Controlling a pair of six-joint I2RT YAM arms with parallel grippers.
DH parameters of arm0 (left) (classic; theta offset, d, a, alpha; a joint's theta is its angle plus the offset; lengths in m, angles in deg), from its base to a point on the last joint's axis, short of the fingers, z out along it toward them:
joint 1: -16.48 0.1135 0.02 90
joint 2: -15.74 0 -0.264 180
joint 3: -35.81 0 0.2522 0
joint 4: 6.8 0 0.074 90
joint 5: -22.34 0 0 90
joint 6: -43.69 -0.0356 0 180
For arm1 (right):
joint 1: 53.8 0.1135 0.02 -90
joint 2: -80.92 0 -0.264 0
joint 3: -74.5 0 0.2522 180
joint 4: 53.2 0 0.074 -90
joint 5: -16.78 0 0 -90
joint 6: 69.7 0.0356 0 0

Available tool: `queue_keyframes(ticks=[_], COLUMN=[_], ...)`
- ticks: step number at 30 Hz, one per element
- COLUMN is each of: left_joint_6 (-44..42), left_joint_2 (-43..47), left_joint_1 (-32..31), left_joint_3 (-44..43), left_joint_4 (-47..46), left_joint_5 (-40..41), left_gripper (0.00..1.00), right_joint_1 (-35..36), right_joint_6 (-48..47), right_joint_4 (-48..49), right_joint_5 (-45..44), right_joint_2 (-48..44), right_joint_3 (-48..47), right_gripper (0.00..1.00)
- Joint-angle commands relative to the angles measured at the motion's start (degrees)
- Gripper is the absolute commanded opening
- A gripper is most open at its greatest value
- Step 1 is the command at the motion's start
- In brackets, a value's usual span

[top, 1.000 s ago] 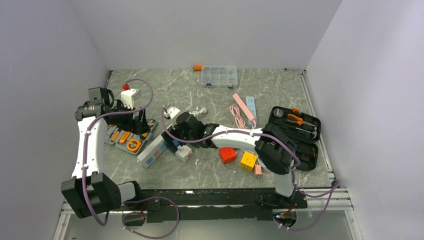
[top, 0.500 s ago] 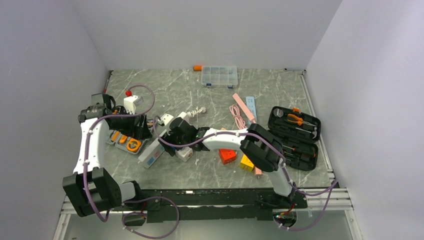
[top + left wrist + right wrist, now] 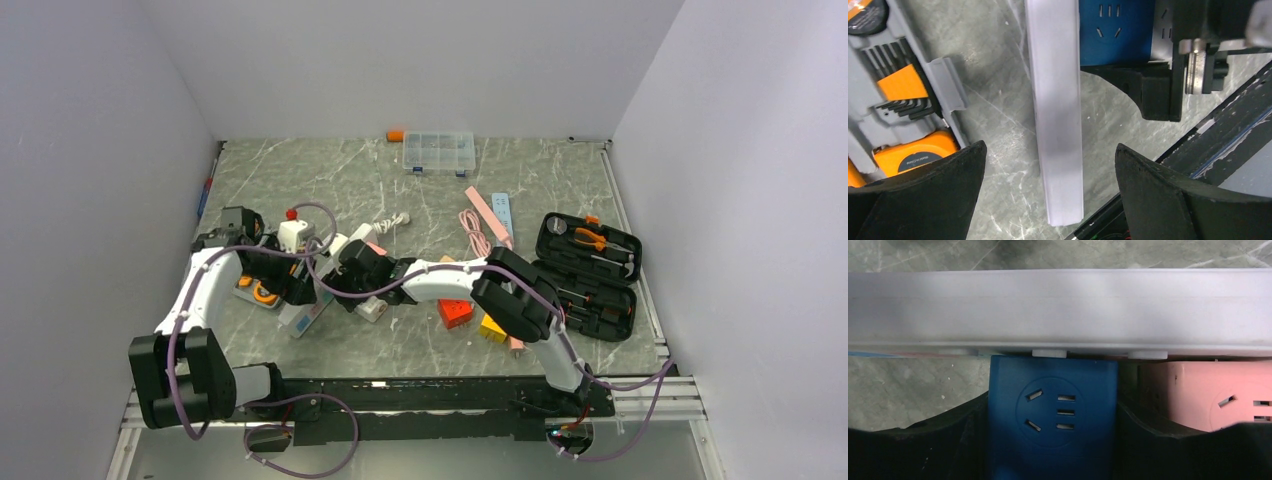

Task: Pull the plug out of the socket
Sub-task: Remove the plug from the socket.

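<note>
The socket is a long white power strip (image 3: 303, 312) lying slantwise left of centre. In the left wrist view its white bar (image 3: 1055, 115) runs down between my fingers. My left gripper (image 3: 1050, 150) is open and straddles the strip's near end without touching it; in the top view it is over the strip (image 3: 300, 287). A dark blue cube plug (image 3: 1053, 410) sits against the strip's side (image 3: 1058, 310), with a pink cube (image 3: 1218, 395) beside it. My right gripper (image 3: 1053, 412) is shut on the blue cube, also seen from the top (image 3: 347, 280).
A grey tool tray (image 3: 945, 80) with an orange tape measure (image 3: 913, 156) and hex keys lies just left of the strip. A white cube (image 3: 372, 308), red cube (image 3: 455, 312), yellow cube (image 3: 495, 325), black tool case (image 3: 590, 275) and clear organiser box (image 3: 438, 152) are around. The black front rail (image 3: 1228, 135) is close.
My left arm has swung right and nearer, from above the tool tray to over the strip's near end. My right gripper has come down and closed on the blue cube.
</note>
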Motion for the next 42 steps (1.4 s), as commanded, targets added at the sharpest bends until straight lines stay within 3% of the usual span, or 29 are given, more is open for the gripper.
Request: queue_keyframes(ticks=[1, 12, 19, 28, 42], left_joint_6=[-0.5, 0.7, 1.6, 2.1, 6.6], left_joint_2=[0.8, -4.8, -4.1, -9.9, -17.5], left_joint_1=[-3.9, -9.8, -14.1, -15.2, -18.7], left_joint_3=[1.4, 1.7, 0.4, -3.7, -8.0], left_joint_4=[-5.1, -8.2, -7.9, -9.9, -16.9], left_joint_5=[3.2, 5.7, 6.4, 7.8, 13.6], left_gripper=[0.99, 0.99, 0.99, 0.99, 0.90], right_joint_1=[0.0, -3.2, -5.0, -5.6, -4.6], right_joint_6=[1.9, 11.0, 14.5, 15.4, 14.8], right_joint_4=[3.5, 15.0, 17.3, 19.0, 19.7], right_joint_5=[-1.5, -2.8, -0.3, 5.6, 7.5], right_joint_2=[-3.3, -13.9, -14.3, -14.8, -15.2], right_joint_3=[2.1, 13.1, 11.4, 9.9, 9.7], right_gripper=[0.28, 0.12, 0.12, 0.11, 0.09])
